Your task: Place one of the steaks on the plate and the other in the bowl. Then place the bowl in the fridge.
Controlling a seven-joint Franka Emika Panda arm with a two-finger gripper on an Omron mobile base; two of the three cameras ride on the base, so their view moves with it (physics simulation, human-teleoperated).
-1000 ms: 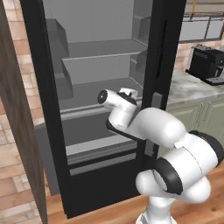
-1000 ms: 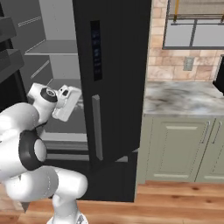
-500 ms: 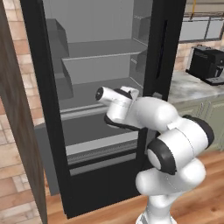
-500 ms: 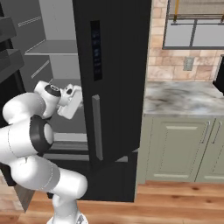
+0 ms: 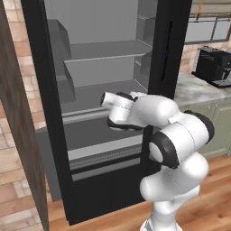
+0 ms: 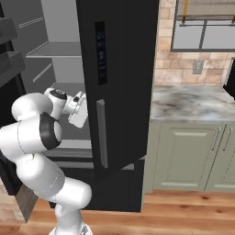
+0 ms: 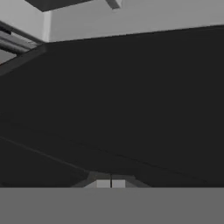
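1. Oddly, the hand stood at the open fridge [image 5: 40, 113] with none of the food in sight: no steak, plate or bowl could be counted in any picture, so where they lay could not be told.
2. One fridge stood there, tall and black, its grey inside open to the left base view, with grey shelves [image 5: 106, 49] that carried nothing visible.
3. The pincer [image 7: 110, 183] was together, its two tips touching at the bottom of the hand view and clamped on nothing; beyond them lay a dark surface close ahead.
4. The arm's wrist [image 5: 118, 108] reached in at the level of the lower shelf, just beside the edge of the door [image 6: 121, 82] as the right base view showed it.
5. The relation that mattered was therefore hand to fridge only: the compartment lay ahead and to the arm's left, the door to its right.
6. My guess was that the bowl still had to be fetched, or already sat out of sight, and I could not tell which.
7. One marble table [image 6: 193, 103] ran to the right of the fridge, with one black coffee machine [image 5: 214, 67] on it.
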